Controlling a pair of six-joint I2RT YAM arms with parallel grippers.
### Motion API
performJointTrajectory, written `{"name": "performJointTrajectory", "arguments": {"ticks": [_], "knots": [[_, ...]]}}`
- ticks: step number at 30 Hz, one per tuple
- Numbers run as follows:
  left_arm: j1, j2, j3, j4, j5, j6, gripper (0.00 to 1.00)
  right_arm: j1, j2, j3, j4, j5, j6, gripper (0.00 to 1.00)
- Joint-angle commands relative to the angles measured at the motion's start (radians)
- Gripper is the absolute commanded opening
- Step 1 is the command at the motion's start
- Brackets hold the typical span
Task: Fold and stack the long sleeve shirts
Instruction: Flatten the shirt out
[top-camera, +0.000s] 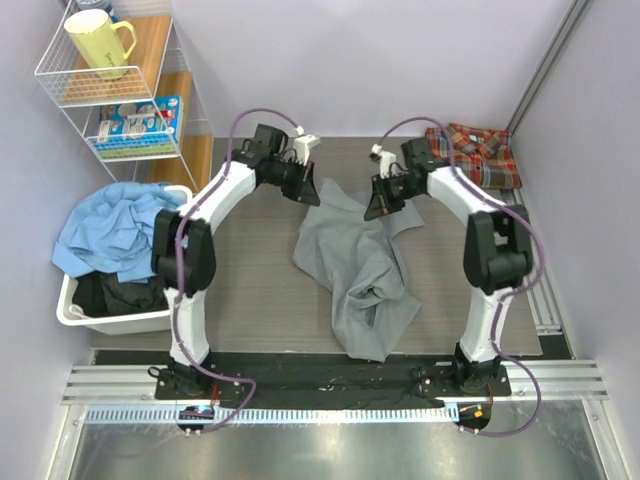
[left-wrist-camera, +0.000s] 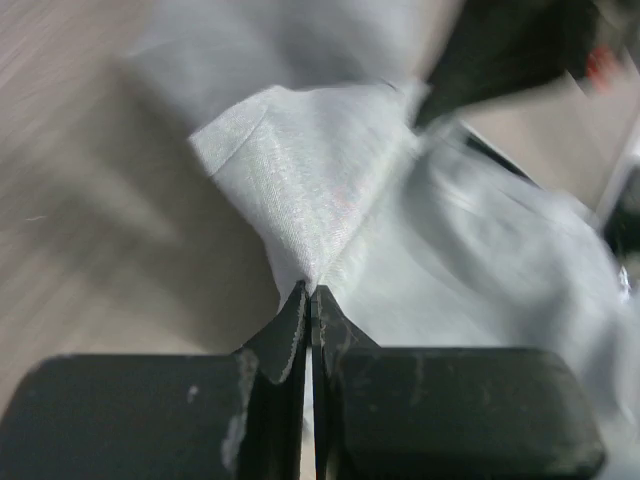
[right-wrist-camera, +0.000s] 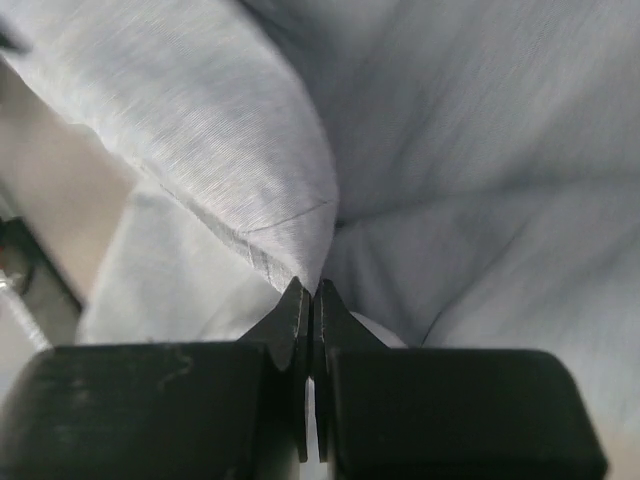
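Grey shirt (top-camera: 360, 270) lies crumpled on the table (top-camera: 260, 290), its length running from near edge to far, its far end pinched side by side by left gripper (left-wrist-camera: 312, 300) and right gripper (right-wrist-camera: 310, 295), both clamped tight on folds; plaid shirt (top-camera: 475, 150) sits well apart, far right.

The right end effector (right-wrist-camera: 310, 292) pinched a pointed fold of the grey shirt (right-wrist-camera: 470, 150) between closed jaws; creased cloth filled nearly the whole view.
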Motion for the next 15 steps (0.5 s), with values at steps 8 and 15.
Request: {"name": "performJointTrajectory", "arguments": {"ticks": [8, 15], "knots": [[-0.475, -0.390, -0.348, -0.356, 0.045, 0.452, 0.24, -0.119, -0.462, -0.399, -0.381, 0.207, -0.286, 0.01], [-0.242, -0.263, -0.217, -0.087, 0.023, 0.193, 0.54, -0.213, -0.599, -0.522, -0.371, 0.436, -0.464, 0.01]]}}
